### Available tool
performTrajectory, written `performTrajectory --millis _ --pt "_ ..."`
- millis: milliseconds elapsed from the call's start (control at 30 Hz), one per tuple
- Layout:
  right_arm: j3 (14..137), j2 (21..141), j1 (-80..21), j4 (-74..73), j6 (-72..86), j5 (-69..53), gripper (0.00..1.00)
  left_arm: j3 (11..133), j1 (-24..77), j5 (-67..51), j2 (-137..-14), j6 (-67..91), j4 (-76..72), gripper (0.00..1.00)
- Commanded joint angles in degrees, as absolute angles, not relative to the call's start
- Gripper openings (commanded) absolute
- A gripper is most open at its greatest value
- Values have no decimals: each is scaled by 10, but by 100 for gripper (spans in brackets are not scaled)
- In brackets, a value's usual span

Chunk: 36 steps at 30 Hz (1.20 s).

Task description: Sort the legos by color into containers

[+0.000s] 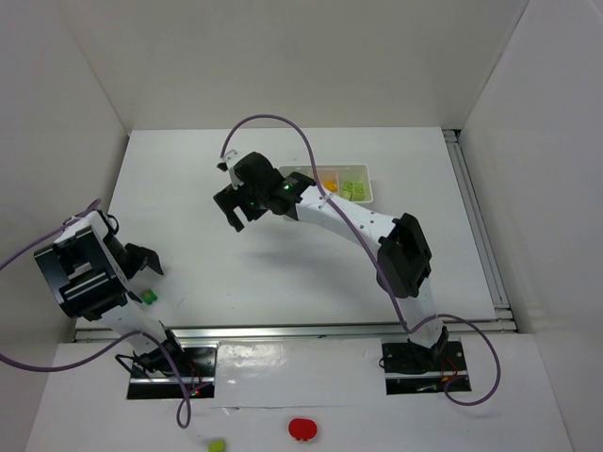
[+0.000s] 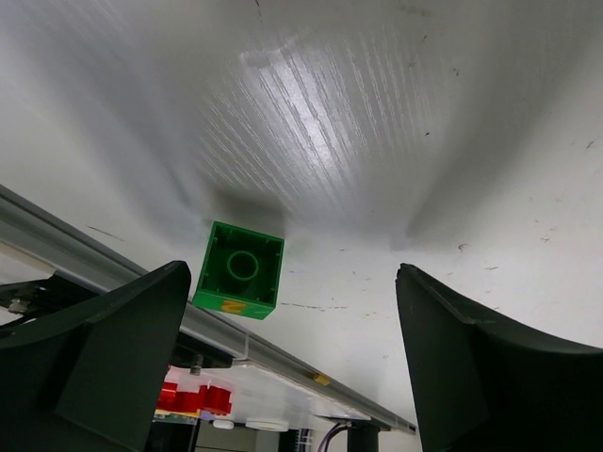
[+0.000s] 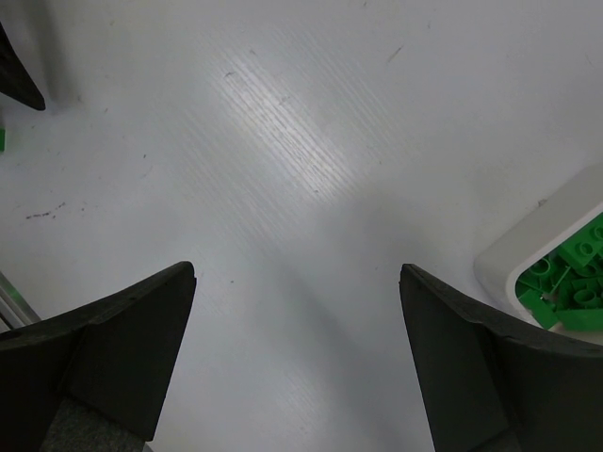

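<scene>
A dark green lego (image 2: 240, 270) lies upside down by the table's near-left edge, hollow underside toward the left wrist camera; from above it shows as a small green block (image 1: 148, 296). My left gripper (image 2: 292, 275) is open just over it, the brick nearer the left finger and untouched; in the top view the left gripper (image 1: 149, 266) sits right behind it. My right gripper (image 3: 297, 271) is open and empty over bare table at mid-table (image 1: 236, 218). The white tray (image 1: 366, 179) of containers holds orange legos (image 1: 330, 185), yellow-green ones (image 1: 354, 189) and dark green ones (image 3: 568, 282).
A metal rail (image 2: 85, 247) runs along the table's near edge beside the green brick. White walls enclose the table on three sides. Below the table, a red round object (image 1: 301, 429) and a yellow-green brick (image 1: 217, 445) lie on the floor panel.
</scene>
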<state>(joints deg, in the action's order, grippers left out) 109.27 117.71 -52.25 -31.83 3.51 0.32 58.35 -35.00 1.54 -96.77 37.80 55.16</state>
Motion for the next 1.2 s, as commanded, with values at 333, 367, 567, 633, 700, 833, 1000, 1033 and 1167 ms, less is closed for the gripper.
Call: performTrajectory --millis 333,367,567,633,700,833,1000,1033,1167 --pt "1125 1186 -520 -323 29 14 96 570 -352 -28 -988 380 569 95" --pt "1130 1186 -520 -323 29 14 96 570 -352 -28 -993 380 569 93" --pt "1130 1186 -520 -323 29 14 96 570 -352 -27 -983 380 569 84" --pt "1130 1186 -520 -323 29 14 96 570 -352 -33 -983 374 563 80" --pt "1130 1186 -520 -323 29 14 96 570 -352 -40 -983 374 563 77" --pt "1130 1191 -520 -323 29 14 96 564 -352 -56 -977 367 558 69" --pt "1130 1191 -520 -323 29 14 96 575 -334 -68 -960 367 553 48" --pt "1130 1191 -520 -323 29 14 96 575 -328 -68 -960 367 553 47" --pt "1130 1191 -520 -323 29 19 96 585 -303 -73 -954 378 553 47"
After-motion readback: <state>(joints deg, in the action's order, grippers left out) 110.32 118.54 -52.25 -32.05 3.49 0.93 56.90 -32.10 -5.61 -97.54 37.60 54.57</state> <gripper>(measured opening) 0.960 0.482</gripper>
